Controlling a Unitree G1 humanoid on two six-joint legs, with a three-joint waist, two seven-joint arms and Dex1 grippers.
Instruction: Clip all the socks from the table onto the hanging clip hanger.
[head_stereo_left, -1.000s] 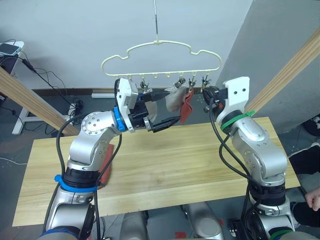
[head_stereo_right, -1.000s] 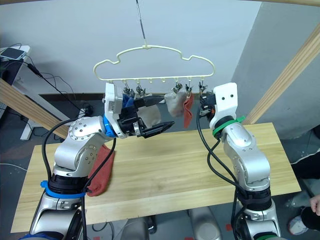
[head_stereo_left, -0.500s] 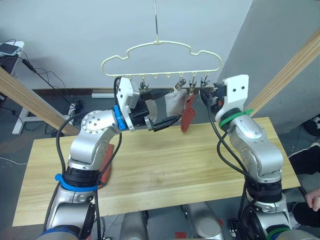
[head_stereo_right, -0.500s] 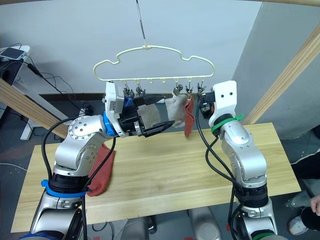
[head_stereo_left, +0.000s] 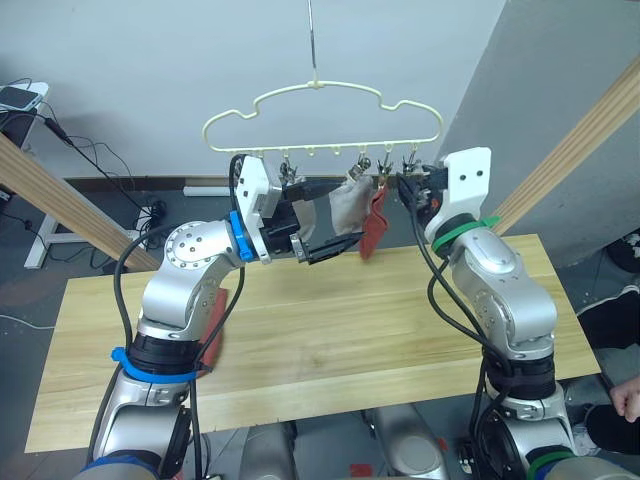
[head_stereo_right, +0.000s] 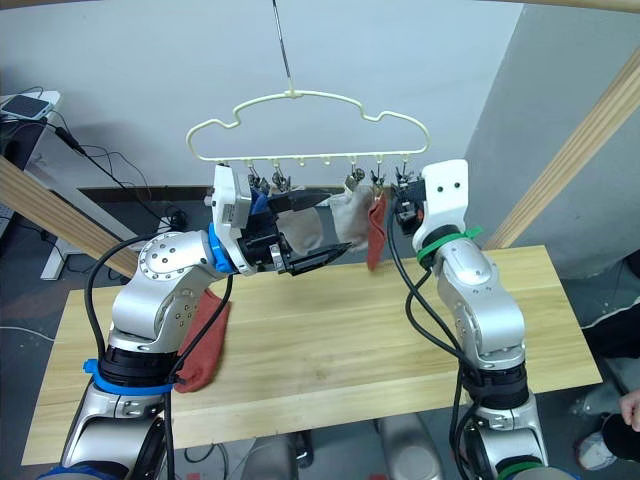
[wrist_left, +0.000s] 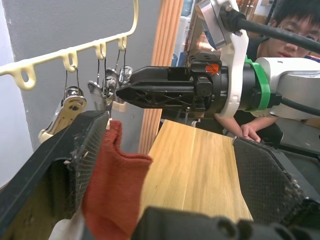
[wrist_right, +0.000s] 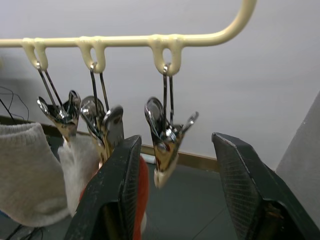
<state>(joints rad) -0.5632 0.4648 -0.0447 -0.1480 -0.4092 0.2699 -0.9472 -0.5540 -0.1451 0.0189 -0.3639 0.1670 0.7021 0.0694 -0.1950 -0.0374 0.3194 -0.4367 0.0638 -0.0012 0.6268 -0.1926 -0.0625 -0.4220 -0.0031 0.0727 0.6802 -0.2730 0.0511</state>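
Right gripper nearer, jaws apart.

Red sock on table: partly hidden behind left arm. Hanger hook: cut off at top edge.

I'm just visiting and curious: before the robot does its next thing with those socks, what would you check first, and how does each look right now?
1. Clip hanger hanging level: ok.
2. Rust-red sock held by a clip: ok.
3. Right gripper open around the end clip: ok.
4. Left gripper open beside the grey sock: ok.
5. Red sock left on the table: not ok, unclipped.
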